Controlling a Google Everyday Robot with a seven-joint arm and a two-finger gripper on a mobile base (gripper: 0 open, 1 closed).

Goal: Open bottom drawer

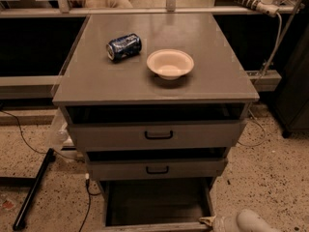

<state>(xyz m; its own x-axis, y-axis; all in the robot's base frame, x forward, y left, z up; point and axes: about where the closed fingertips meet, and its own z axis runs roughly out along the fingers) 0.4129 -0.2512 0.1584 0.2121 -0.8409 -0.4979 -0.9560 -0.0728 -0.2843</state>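
Note:
The bottom drawer (157, 202) of the grey cabinet stands pulled out, and I look down into its dark inside. Its front edge (154, 225) lies at the bottom of the view, and its handle is out of view. My gripper (211, 221) is at the right end of that front edge, at the lower border of the picture. The white arm (253, 221) reaches in behind it from the bottom right. The mid-sized drawer (157, 169) and the widest drawer (157, 135) above it each stick out a little, with black loop handles.
A blue can (124, 46) lies on its side and a white bowl (170, 63) stands on the cabinet top (96, 81). A black bar (34, 190) and cables lie on the speckled floor at left. A dark cabinet (297, 81) stands at right.

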